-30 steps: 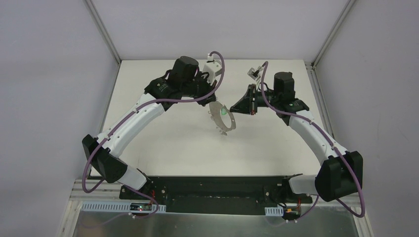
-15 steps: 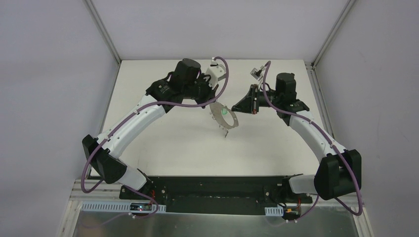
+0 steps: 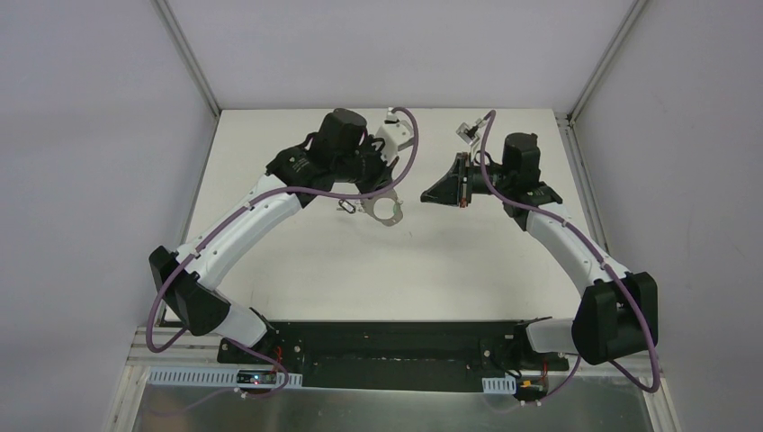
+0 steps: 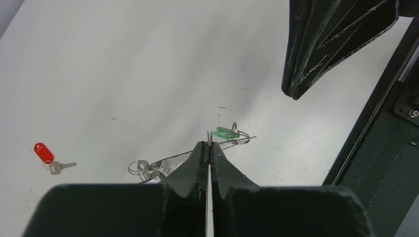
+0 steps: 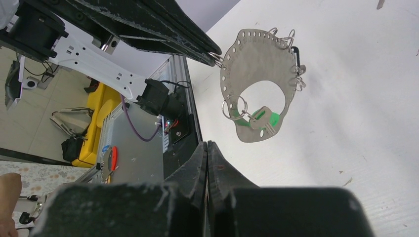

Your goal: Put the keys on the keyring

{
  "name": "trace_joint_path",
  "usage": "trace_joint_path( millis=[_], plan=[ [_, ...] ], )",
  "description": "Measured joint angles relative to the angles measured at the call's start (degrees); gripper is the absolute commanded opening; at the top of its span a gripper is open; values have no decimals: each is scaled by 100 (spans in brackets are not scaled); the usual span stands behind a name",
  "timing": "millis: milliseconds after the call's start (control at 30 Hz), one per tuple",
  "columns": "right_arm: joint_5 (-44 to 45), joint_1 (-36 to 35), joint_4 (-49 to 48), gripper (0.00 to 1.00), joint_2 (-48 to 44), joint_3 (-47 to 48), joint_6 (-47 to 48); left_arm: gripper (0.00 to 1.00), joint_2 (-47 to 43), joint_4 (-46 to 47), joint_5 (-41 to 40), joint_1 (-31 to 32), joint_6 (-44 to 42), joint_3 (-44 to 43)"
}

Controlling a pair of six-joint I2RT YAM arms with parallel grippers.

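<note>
Left claw (image 4: 209, 144) on keyring (image 5: 247, 54); wrist-only key (image 5: 265, 120)

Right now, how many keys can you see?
2. The red key lies on the table; the green key hangs on the keyring. Others may be hidden behind it.

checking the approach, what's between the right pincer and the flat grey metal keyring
Nothing; the right wrist view shows an open gap from right pincer to grey metal keyring.

The left gripper (image 5: 212, 55) holds the keyring (image 5: 252, 61), green key (image 5: 271, 118) attached.
</note>
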State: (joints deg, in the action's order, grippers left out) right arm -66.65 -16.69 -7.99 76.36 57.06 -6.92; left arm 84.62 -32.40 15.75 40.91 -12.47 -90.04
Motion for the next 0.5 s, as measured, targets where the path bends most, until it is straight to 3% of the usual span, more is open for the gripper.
trace_joint_path(
  millis=[67, 300, 367, 500],
  plan=[
    [-11, 0, -39, 8, 0, -44, -9, 0, 0, 2, -13, 35, 4, 0],
    [92, 0, 382, 65, -46, -70, 520, 0, 28, -116, -131, 37, 313, -96],
    [133, 0, 597, 73, -79, -59, 772, 0, 101, -238, -105, 39, 505, -299],
    [258, -44, 1161, 80, -142, 55, 1351, 0, 190, -319, -37, 42, 789, -560]
  ],
)
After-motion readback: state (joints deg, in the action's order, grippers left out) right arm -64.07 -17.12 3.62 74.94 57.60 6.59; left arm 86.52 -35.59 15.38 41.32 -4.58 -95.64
